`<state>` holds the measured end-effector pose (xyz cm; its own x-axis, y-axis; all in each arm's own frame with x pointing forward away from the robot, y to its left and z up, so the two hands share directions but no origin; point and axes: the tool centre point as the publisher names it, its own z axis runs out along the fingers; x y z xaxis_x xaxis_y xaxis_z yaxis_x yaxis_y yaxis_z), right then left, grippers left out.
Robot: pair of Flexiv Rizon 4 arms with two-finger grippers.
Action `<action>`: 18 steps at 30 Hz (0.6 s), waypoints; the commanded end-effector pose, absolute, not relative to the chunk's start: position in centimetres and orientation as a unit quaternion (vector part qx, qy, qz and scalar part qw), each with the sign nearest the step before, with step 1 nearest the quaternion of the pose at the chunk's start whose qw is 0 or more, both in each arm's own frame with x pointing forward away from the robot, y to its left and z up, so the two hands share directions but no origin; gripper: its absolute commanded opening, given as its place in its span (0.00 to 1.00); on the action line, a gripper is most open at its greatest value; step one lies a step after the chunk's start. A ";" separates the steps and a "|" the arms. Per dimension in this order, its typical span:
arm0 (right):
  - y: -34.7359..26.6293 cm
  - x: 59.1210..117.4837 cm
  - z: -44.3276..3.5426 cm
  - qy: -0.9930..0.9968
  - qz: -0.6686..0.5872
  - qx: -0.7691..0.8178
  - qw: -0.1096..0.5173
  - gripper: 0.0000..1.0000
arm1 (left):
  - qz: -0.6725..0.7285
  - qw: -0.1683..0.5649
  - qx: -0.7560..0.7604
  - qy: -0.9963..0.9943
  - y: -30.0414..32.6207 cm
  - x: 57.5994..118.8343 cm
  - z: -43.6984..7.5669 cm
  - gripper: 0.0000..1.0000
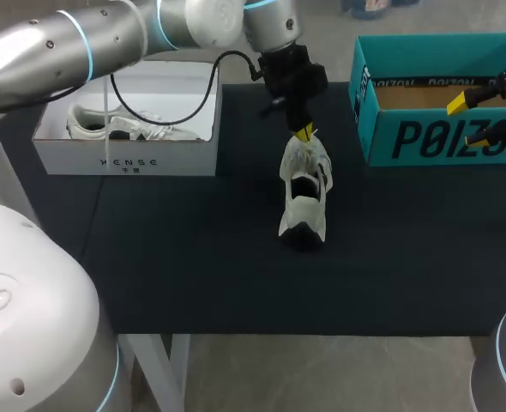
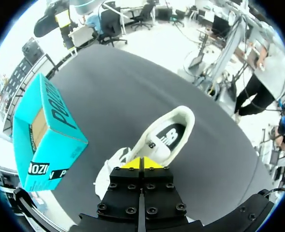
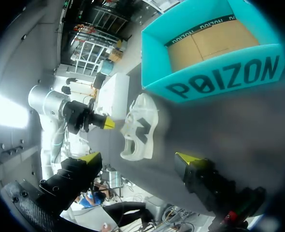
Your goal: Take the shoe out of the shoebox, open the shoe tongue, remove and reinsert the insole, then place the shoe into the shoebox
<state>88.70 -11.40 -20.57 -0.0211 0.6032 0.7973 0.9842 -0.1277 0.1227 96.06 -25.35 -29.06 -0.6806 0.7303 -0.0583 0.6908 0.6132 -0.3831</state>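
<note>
Left hand [image 1: 304, 133] on white shoe's [image 1: 298, 208] tongue end.

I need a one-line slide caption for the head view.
Left gripper pinches the shoe at mid-table; right gripper open near the teal box; second shoe lies in the white box.

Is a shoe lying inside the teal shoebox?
No, the teal shoebox shows only its bare cardboard floor, and the white shoe sits on the table outside it.
</note>
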 end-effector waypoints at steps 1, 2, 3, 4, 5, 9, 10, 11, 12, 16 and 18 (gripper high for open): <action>-11.4 88.7 -20.6 -0.609 -0.372 -0.652 0.255 1.00 | 0.204 0.066 -0.343 -0.915 -24.8 96.5 -30.0 0.00; -11.4 88.7 -20.6 -0.609 -0.372 -0.652 0.255 1.00 | 0.173 0.055 -0.297 -0.937 -24.3 96.5 -30.3 0.00; -11.4 88.7 -20.6 -0.609 -0.372 -0.652 0.255 1.00 | 0.146 0.063 -0.268 -0.950 -24.0 95.9 -30.7 0.00; -11.4 88.7 -20.6 -0.609 -0.372 -0.652 0.255 1.00 | 0.161 0.074 -0.248 -0.952 -23.6 95.7 -30.7 0.00; -11.4 88.7 -20.6 -0.609 -0.372 -0.652 0.255 1.00 | 0.127 0.061 -0.230 -0.963 -23.3 95.3 -30.6 0.00; -11.4 88.7 -20.6 -0.609 -0.372 -0.652 0.255 1.00 | 0.060 0.052 -0.201 -0.976 -22.7 94.0 -30.1 0.00; -11.4 88.7 -20.6 -0.609 -0.372 -0.652 0.255 1.00 | 0.048 0.041 -0.193 -0.979 -22.6 93.6 -29.9 0.00; -11.4 88.7 -20.6 -0.609 -0.372 -0.652 0.255 1.00 | 0.019 0.031 -0.201 -0.979 -22.7 93.0 -29.7 0.00; -11.4 88.7 -20.6 -0.609 -0.372 -0.652 0.255 1.00 | 0.026 0.020 -0.220 -0.975 -22.9 92.3 -29.3 0.00; -11.4 88.7 -20.6 -0.609 -0.372 -0.652 0.255 1.00 | 0.026 0.020 -0.220 -0.975 -22.9 92.3 -29.3 0.00; -11.4 88.7 -20.6 -0.609 -0.372 -0.652 0.255 1.00 | 0.026 0.020 -0.220 -0.975 -22.9 92.3 -29.3 0.00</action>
